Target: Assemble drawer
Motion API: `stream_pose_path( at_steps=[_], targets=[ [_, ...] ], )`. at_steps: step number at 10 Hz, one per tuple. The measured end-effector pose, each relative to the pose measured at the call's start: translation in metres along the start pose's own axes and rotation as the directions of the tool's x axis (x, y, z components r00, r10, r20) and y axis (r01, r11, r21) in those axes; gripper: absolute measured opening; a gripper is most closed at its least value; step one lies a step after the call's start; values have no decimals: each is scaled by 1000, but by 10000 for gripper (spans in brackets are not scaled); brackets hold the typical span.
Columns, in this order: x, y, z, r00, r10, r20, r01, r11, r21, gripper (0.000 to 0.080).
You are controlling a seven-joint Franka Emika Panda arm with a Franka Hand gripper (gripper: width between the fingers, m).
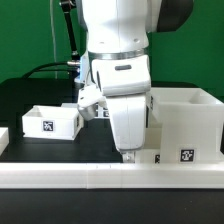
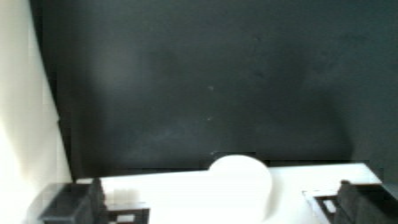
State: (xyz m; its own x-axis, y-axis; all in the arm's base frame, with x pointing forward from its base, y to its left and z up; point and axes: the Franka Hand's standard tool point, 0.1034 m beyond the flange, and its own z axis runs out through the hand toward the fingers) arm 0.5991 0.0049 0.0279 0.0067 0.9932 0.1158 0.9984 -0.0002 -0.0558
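Observation:
In the exterior view the large white cube housing [image 1: 186,122] stands at the right, with a tag on its front. One small open-top tray [image 1: 50,122] sits at the left on the black table. My gripper [image 1: 130,156] points down, low between them, close to the front border wall. A tagged white part [image 1: 151,157] shows just beside it, mostly hidden by the hand. In the wrist view a second white tray [image 2: 178,195] with a rounded knob [image 2: 240,172] lies between my fingers [image 2: 79,204]. My gripper [image 2: 222,205] has its jaws wide apart, one on each side of the knob.
The long low white border wall [image 1: 100,177] runs along the front, right below the gripper. Black cables [image 1: 45,70] lie at the back left. A white surface [image 2: 15,100] runs along one edge of the wrist view; which part it belongs to cannot be told.

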Motion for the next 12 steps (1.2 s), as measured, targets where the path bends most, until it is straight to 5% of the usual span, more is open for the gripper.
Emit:
stream_pose_path(
  at_steps=[3, 6, 10, 12],
  targets=[
    [1, 0, 1, 1000, -1, 0, 1, 1000, 1, 648],
    [20, 0, 4, 999, -52, 7, 52, 999, 9, 648],
    [19, -1, 2, 996, -80, 37, 79, 996, 39, 648],
    [1, -1, 3, 998, -53, 43, 53, 999, 2, 648]
  ],
)
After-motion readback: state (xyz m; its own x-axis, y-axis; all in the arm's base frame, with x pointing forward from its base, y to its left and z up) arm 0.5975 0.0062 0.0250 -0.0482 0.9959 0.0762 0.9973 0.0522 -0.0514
